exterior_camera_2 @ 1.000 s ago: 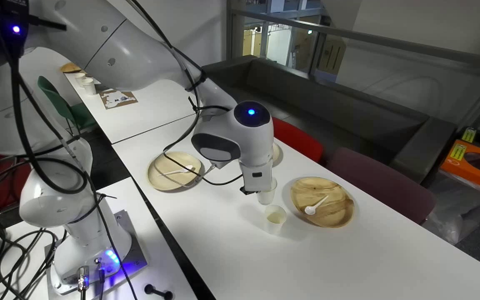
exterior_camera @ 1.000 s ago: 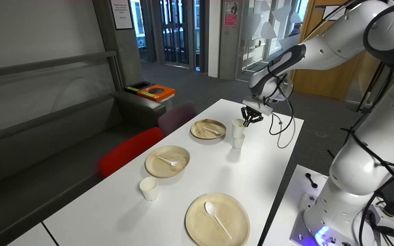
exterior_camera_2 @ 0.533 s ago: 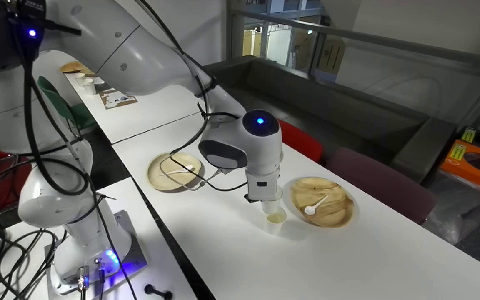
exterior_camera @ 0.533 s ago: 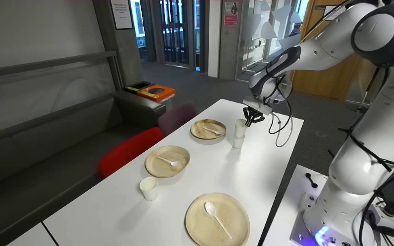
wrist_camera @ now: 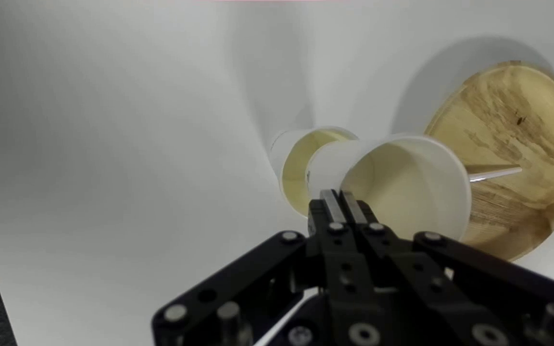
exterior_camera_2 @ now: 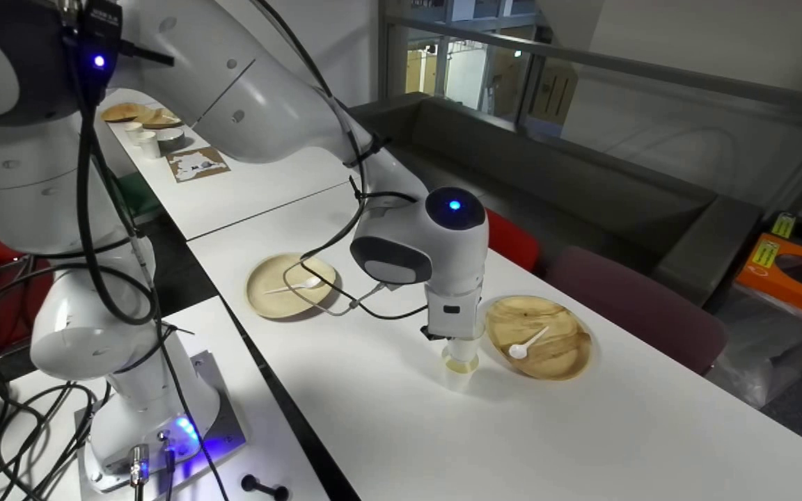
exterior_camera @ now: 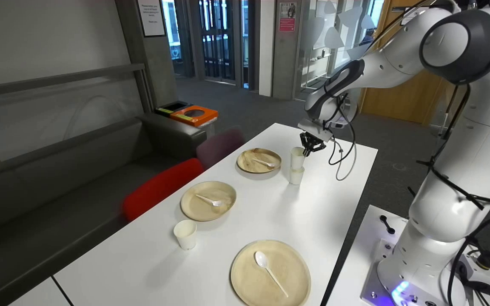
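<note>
My gripper point(wrist_camera: 339, 198) is shut on the wall of a white paper cup point(wrist_camera: 409, 190), one finger inside the rim and one outside. The held cup is tilted in the wrist view, its mouth showing a pale, bare inside. Just beneath it stands a second white cup point(wrist_camera: 286, 149) on the table, partly covered by the held one. In both exterior views the held cup point(exterior_camera: 297, 157) is over the lower cup point(exterior_camera: 296, 177), its base overlapping that rim; whether they touch I cannot tell. A wooden plate point(wrist_camera: 532, 110) with a white spoon point(wrist_camera: 498, 174) lies beside them.
Farther along the white table point(exterior_camera: 143, 263) are a pale plate point(exterior_camera: 194, 208) with a spoon, a third cup point(exterior_camera: 185, 236) and another plate point(exterior_camera: 245, 272) with a spoon. A red chair point(exterior_camera: 164, 187) and a purple chair point(exterior_camera_2: 638, 306) stand at the far side.
The arm has carried the held cup toward the standing cup; a gap between them in an exterior view has closed to an overlap. The gripper has stayed shut.
</note>
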Available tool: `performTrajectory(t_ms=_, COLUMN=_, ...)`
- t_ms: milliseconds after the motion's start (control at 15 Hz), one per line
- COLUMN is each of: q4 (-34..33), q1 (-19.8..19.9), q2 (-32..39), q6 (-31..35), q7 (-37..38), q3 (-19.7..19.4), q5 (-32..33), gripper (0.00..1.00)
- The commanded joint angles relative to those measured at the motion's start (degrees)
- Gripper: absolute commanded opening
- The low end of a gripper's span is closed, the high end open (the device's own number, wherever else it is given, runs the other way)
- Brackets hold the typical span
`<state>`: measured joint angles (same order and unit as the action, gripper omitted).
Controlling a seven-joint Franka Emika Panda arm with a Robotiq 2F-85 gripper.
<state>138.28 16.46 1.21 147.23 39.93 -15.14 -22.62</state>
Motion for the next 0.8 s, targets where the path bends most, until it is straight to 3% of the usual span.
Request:
performTrajectory(t_ms=0, q4=-2.8, q1=-0.3, q2=2.2, q6=-1.4, q7=2.2, q3=-0.4, q5=1.2, gripper=0.01)
performTrajectory(t_ms=733, q4=-4.9, q1=-0.6, q2=5.8, q6=-2.6, q7=1.5, q3=-0.6, q5=0.6, gripper=0.01)
